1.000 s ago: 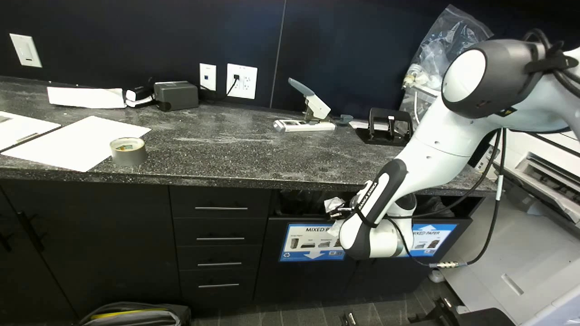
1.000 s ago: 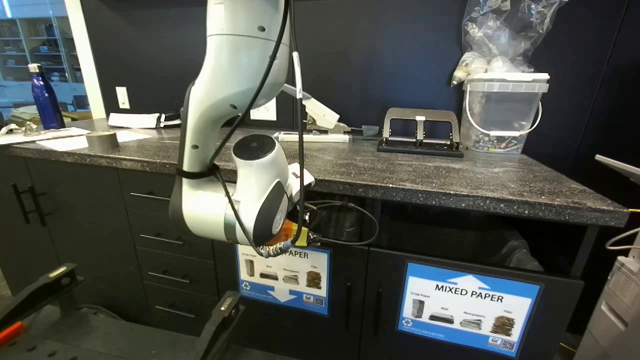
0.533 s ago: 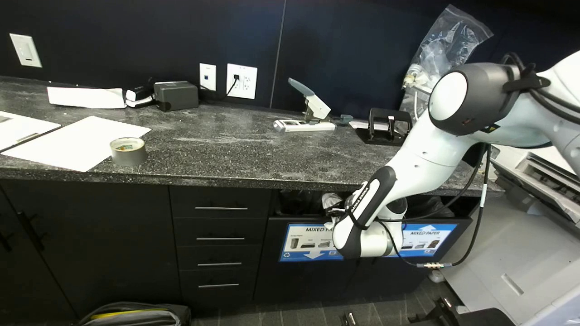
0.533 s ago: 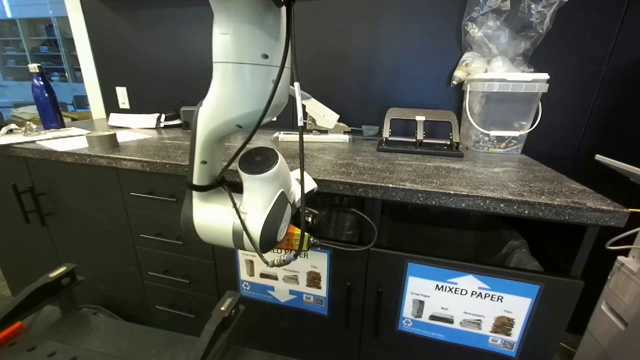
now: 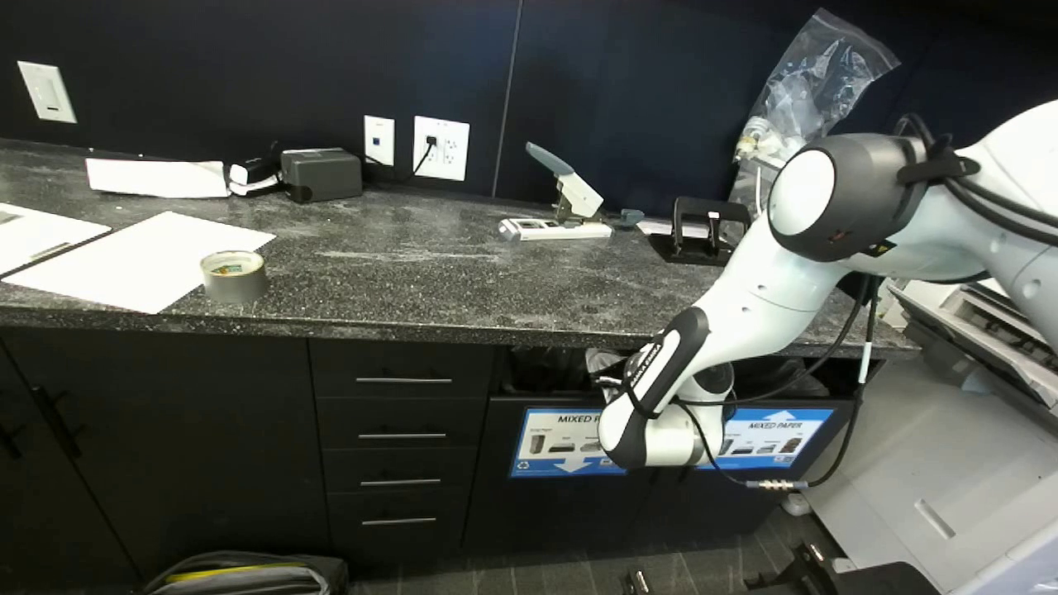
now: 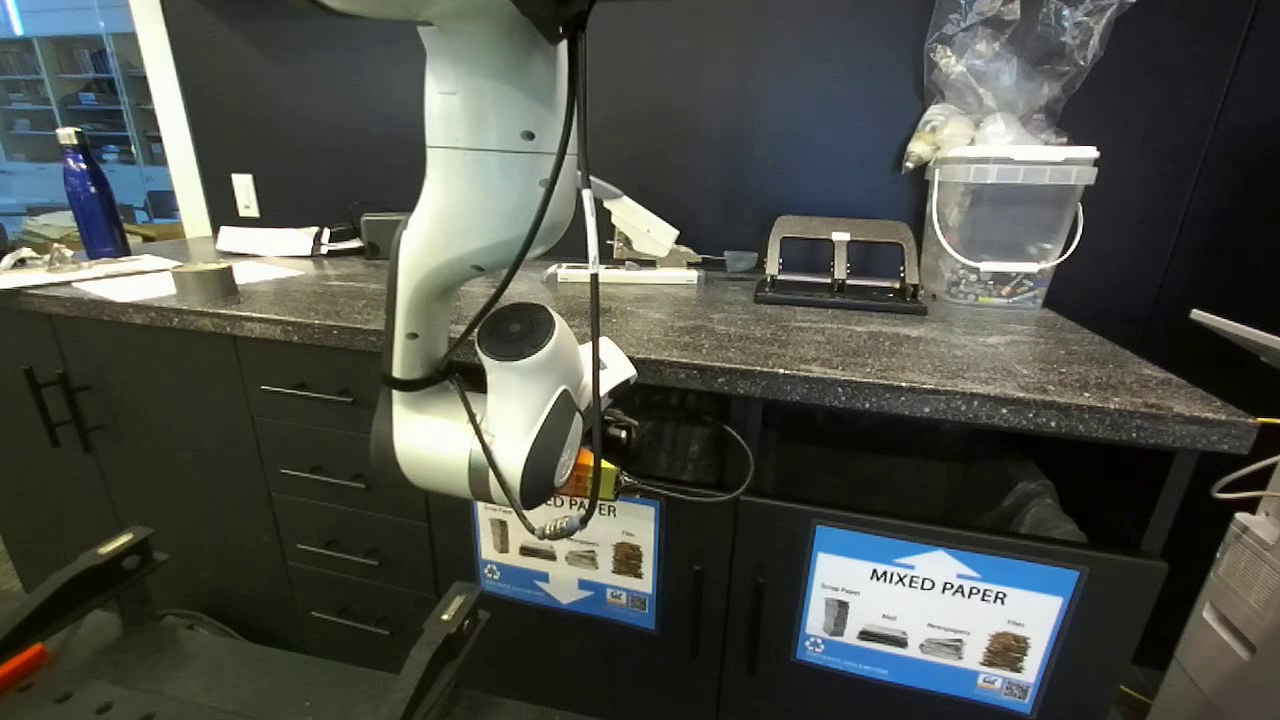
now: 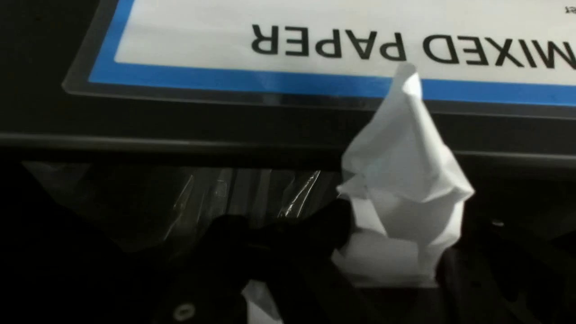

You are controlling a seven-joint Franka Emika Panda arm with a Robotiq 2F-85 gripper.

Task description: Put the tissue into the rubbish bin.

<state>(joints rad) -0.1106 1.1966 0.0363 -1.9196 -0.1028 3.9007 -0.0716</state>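
The tissue [image 7: 405, 171] is a crumpled white piece of paper, sharp in the wrist view. My gripper [image 7: 391, 234] is shut on it, with a dark finger on each side. In an exterior view the tissue [image 5: 601, 361] shows partly, below the counter edge, with the gripper [image 5: 612, 382] mostly hidden by the arm. The rubbish bin [image 5: 529, 399] is the pulled-out dark cabinet under the counter, with a "MIXED PAPER" sign. Its clear liner [image 7: 225, 193] shows in the wrist view. The tissue is at the bin's opening, close to the front panel's top edge [image 7: 180, 145].
The counter [image 5: 397, 289] overhangs the bin. A stapler [image 5: 570, 227], a hole punch [image 5: 711, 235], a tape roll [image 5: 235, 281] and a clear bucket [image 6: 1010, 215] stand on it. A second bin compartment [image 6: 900, 480] is alongside. A printer [image 5: 984, 330] stands at the side.
The arm has lowered and shifted left in an exterior view. The tissue has moved back and slightly down under the counter edge, still held.
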